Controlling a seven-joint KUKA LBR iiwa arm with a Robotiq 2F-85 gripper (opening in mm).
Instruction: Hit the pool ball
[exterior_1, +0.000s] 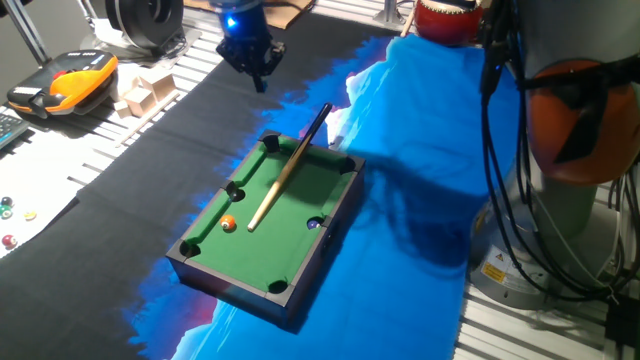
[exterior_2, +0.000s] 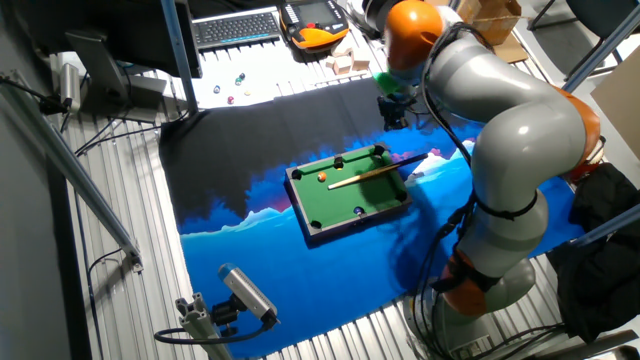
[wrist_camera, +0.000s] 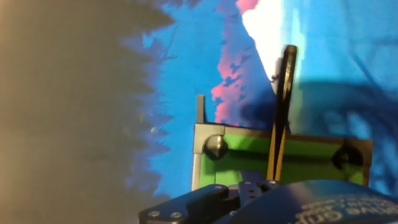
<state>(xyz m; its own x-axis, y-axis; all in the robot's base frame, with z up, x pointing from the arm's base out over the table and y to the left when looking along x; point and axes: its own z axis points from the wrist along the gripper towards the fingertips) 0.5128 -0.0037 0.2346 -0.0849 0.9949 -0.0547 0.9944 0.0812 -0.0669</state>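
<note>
The mini pool table (exterior_1: 300, 215) sits mid-cloth (exterior_1: 420, 150). On it, the pool ball (exterior_1: 229, 224) lies at about 8 o'clock from centre, just beside the cue stick (exterior_1: 285, 175), which runs toward 1 o'clock over the far rail. The gripper (exterior_1: 255, 62) hangs beyond, around 11 o'clock, seemingly clear of the table.

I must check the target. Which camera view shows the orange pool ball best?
One fixed view: the orange pool ball sits plainly on the green felt near the cue stick. The other fixed view shows only a tiny orange dot. The hand view does not show it.
</note>
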